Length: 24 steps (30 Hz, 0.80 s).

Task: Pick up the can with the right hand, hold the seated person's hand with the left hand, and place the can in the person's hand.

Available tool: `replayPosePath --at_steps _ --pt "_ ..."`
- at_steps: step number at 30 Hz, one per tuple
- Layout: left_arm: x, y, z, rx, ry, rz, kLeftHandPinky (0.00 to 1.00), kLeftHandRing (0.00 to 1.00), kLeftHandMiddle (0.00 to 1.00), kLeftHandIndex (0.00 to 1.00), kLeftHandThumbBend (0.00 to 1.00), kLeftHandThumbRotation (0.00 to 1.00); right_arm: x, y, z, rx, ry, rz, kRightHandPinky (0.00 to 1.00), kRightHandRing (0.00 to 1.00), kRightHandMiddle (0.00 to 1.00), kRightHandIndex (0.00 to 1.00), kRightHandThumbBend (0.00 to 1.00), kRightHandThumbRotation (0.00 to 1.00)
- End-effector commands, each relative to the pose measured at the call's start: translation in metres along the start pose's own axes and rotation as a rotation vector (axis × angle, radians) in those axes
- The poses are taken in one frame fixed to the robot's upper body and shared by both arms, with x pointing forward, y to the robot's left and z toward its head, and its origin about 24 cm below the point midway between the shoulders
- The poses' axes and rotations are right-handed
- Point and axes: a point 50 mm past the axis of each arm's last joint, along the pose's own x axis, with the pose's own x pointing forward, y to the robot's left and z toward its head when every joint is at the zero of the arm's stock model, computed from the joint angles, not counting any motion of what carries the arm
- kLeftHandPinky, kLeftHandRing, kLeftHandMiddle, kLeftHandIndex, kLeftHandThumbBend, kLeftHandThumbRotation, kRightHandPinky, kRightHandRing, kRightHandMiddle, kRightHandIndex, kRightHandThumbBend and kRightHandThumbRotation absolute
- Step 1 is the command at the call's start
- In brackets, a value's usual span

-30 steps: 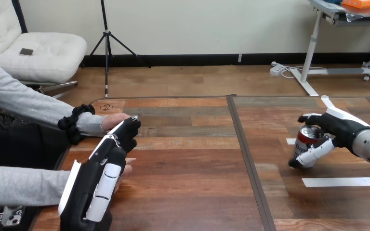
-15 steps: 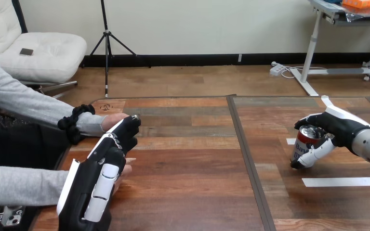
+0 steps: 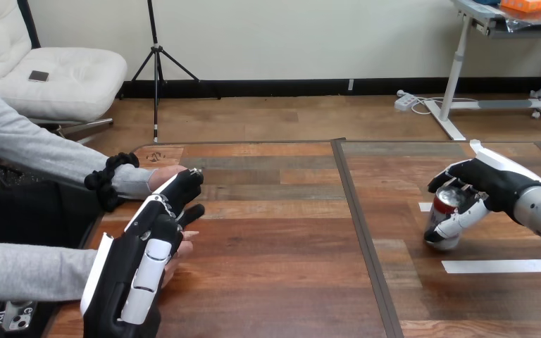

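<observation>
My right hand (image 3: 486, 184) curls round the can (image 3: 445, 211) at the right, ready to lift it; my left hand (image 3: 148, 246), fingers nearly straight, lies between the person's hands (image 3: 163, 176), gripping neither.

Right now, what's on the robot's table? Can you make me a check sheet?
Surface: wooden table, a dark seam down its middle.
Job's things: can at the right side, tilted, in the right hand; whether it is off the table, cannot tell.
Clutter: white tape strip near the can, a shorter one beside the can.
Hands: right hand curled round the can; left hand over the person's nearer hand, its far end beside the person's farther hand; grip cannot be told.
Cables: a power strip and white cable on the floor in the background.
Surroundings: a person sits at the left.
</observation>
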Motion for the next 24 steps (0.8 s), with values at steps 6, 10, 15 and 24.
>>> replayPosePath --at_steps 6,10,15,24 --pt "0.0099 0.0005 0.0093 -0.002 -0.076 0.003 0.88 0.94 0.89 0.84 0.65 0.86 -0.0033 -0.0211 0.0048 -0.009 -0.039 -0.093 0.52 0.57 0.63 0.65 0.81 0.00" --pt "0.0101 0.0008 0.0089 -0.001 -0.079 0.002 0.89 0.94 0.90 0.84 0.64 0.86 -0.0030 -0.0212 0.0053 -0.007 -0.038 -0.102 0.50 0.55 0.61 0.63 0.78 0.00" --pt "0.0094 0.0006 0.0093 0.007 -0.074 0.009 0.90 0.93 0.89 0.83 0.64 0.86 -0.0027 -0.0210 0.0056 -0.007 -0.037 -0.114 0.48 0.54 0.59 0.60 0.74 0.00" --pt "0.0093 0.0009 0.0095 0.011 -0.075 0.011 0.87 0.92 0.88 0.82 0.64 0.87 -0.0024 -0.0210 0.0056 -0.010 -0.033 -0.130 0.45 0.51 0.56 0.57 0.69 0.00"
